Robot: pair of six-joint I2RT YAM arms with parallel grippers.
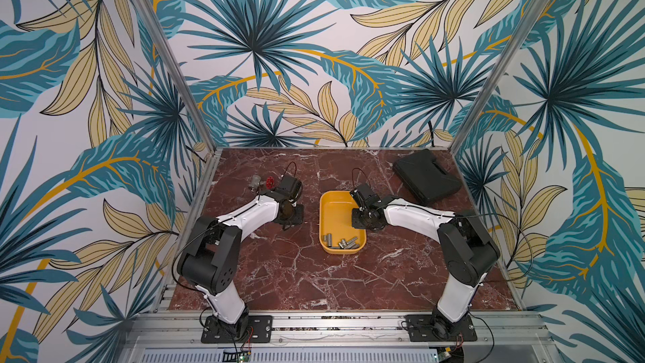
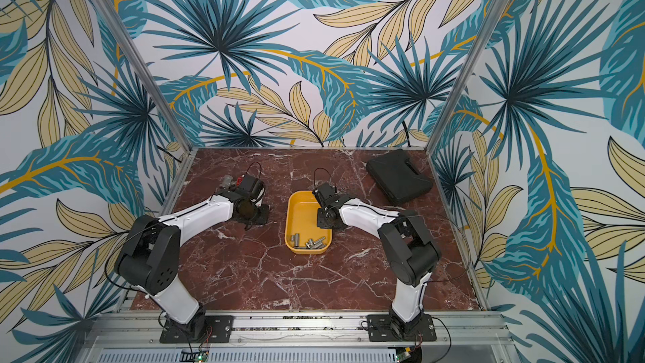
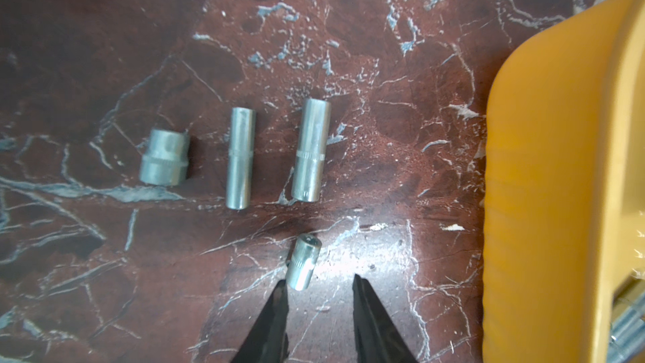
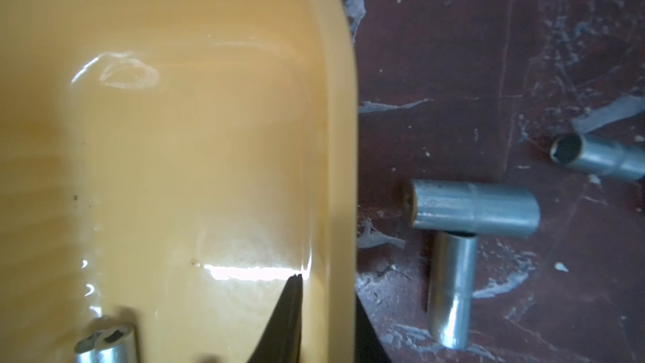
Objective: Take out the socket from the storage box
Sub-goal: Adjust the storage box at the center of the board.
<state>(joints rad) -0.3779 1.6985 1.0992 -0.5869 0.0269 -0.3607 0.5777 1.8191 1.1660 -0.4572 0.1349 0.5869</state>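
The storage box [image 1: 325, 218] is a shallow yellow tray at mid-table, with several silver sockets [image 1: 343, 242] piled at its near end. My right gripper [image 4: 328, 284] straddles the tray's right wall: one finger [image 4: 289, 309] is inside, the other outside, closing on the rim. Three sockets [image 4: 474, 209] lie on the table just outside that wall. My left gripper [image 3: 319, 279] hangs open over the table left of the tray [image 3: 558, 169]. A short socket [image 3: 303, 261] lies at one of its fingertips, not held. Three more sockets [image 3: 310, 150] lie in a row beyond.
A flat black hard case [image 1: 427, 176] lies at the back right. A grey valve with a red handwheel [image 1: 260, 182] sits at the back left, behind the left arm. Metal frame posts and patterned walls close in the table on three sides.
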